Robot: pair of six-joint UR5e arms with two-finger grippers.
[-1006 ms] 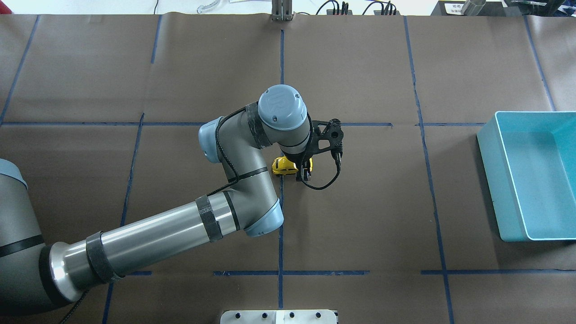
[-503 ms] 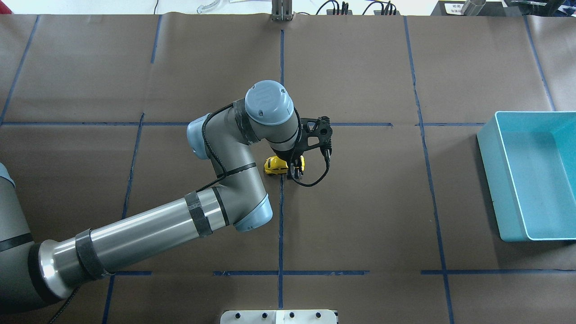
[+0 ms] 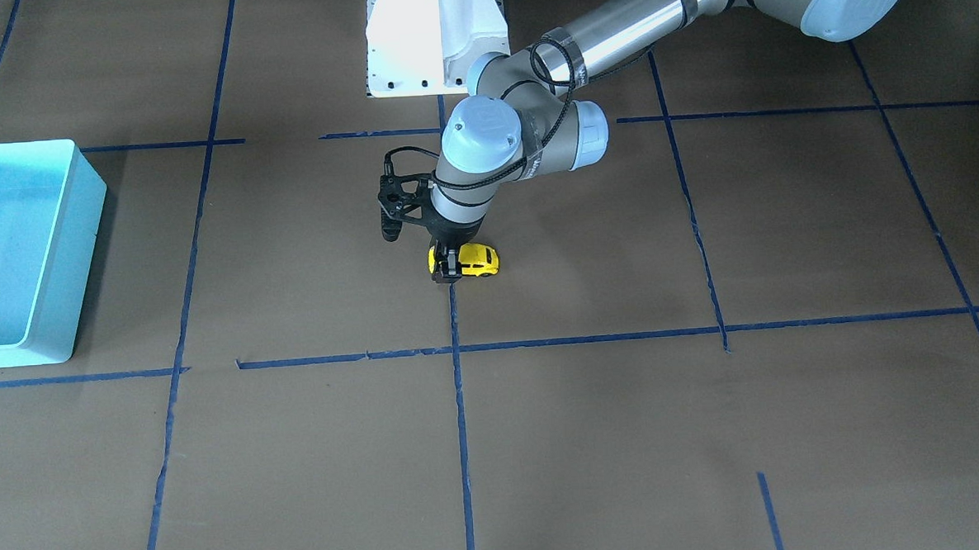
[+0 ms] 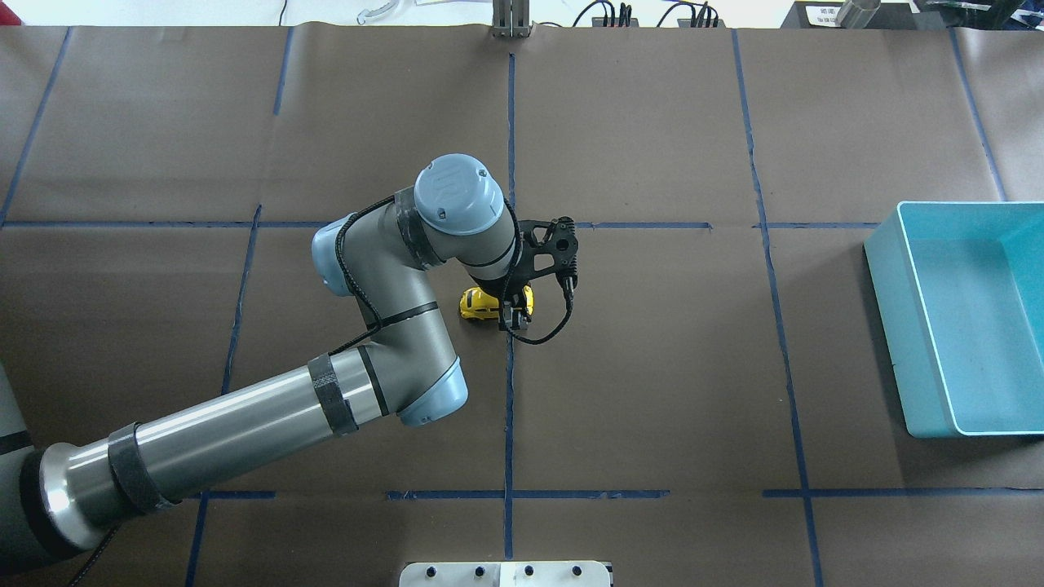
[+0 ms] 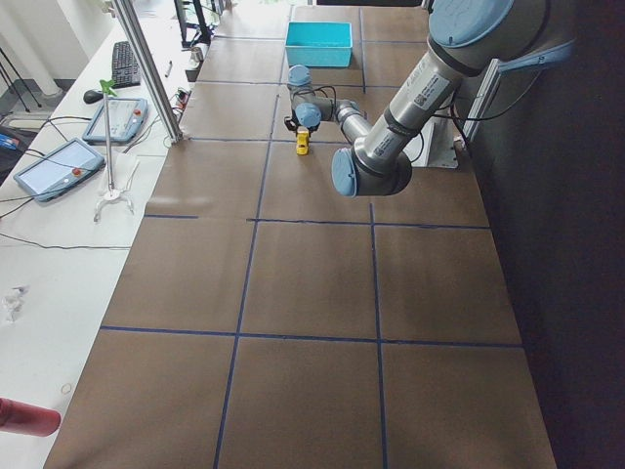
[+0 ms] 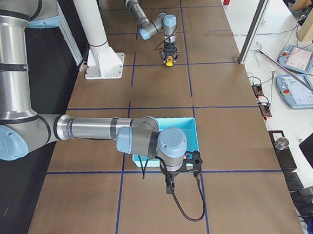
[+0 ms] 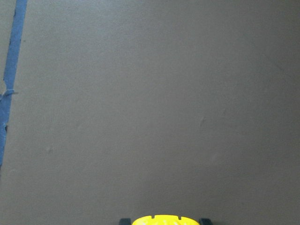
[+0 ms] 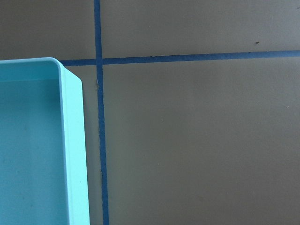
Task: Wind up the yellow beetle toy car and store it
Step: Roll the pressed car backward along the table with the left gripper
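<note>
In from the left of the overhead view comes the left arm, and the left end effector (image 4: pixel 512 316) is clamped across one end of the yellow beetle toy car (image 4: pixel 475 303). The car sits low on the tabletop (image 4: pixel 652 367), right beside the centre blue tape line (image 4: pixel 509 391). This reads as the wind-up stroke, so the trick is firm downward pressure and a straight drag along the car's length with no twist, making the wheels roll rather than skid. Well off to the right waits the light blue bin (image 4: pixel 901 326), with the right end effector (image 6: pixel 170 187) hovering beside it; whether its fingers are apart or together cannot be told.
</note>
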